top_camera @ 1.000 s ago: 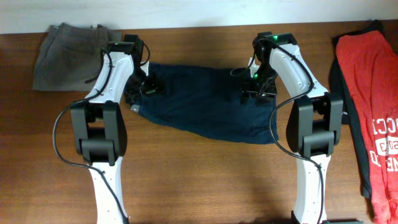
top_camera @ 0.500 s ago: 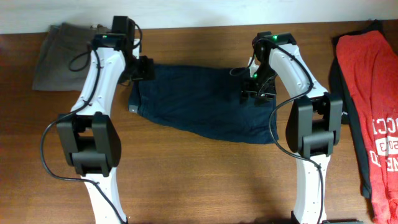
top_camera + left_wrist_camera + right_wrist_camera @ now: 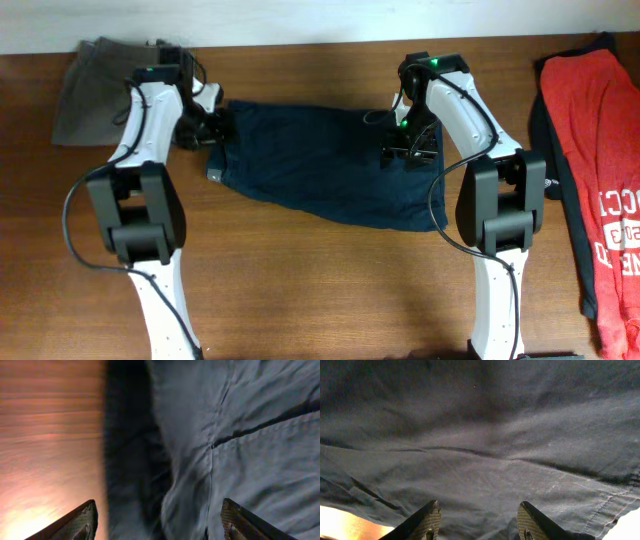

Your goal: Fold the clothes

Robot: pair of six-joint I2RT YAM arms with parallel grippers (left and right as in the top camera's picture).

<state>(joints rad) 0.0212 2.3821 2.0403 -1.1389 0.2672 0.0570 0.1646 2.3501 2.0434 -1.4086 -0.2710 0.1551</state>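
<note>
The left gripper [image 3: 159, 510] hangs with its jaws wide over the left edge of the navy shorts [image 3: 320, 170], gripping nothing; the right gripper [image 3: 479, 507] gapes likewise above the cloth near its right end. The shorts lie spread across the far middle of the wooden table [image 3: 320, 290]

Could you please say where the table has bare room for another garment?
The widest bare wood lies in front of the navy shorts, between the left arm and right arm. Another patch lies front-left, in front of the grey-khaki shorts. Beside the red T-shirt it is narrow. The shorts are crowded: the left gripper and right gripper sit over them.
</note>
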